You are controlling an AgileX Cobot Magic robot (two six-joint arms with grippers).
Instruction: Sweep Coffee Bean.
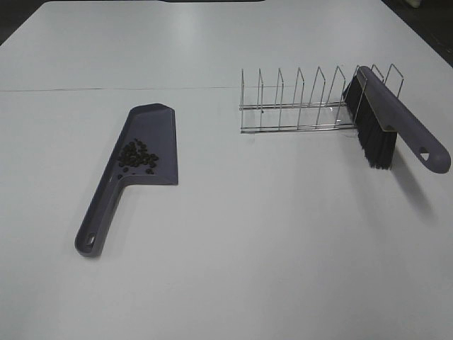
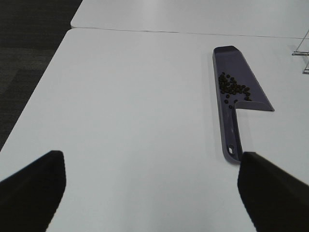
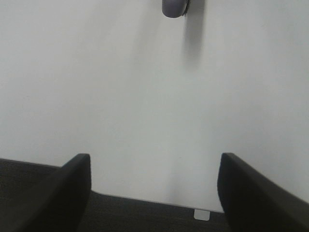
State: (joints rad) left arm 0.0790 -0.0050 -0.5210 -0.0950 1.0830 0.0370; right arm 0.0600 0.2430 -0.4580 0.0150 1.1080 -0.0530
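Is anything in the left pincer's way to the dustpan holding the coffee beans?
Nothing visible. Bare table lies between the open left pincer and the dustpan; the coffee beans sit inside its pan.
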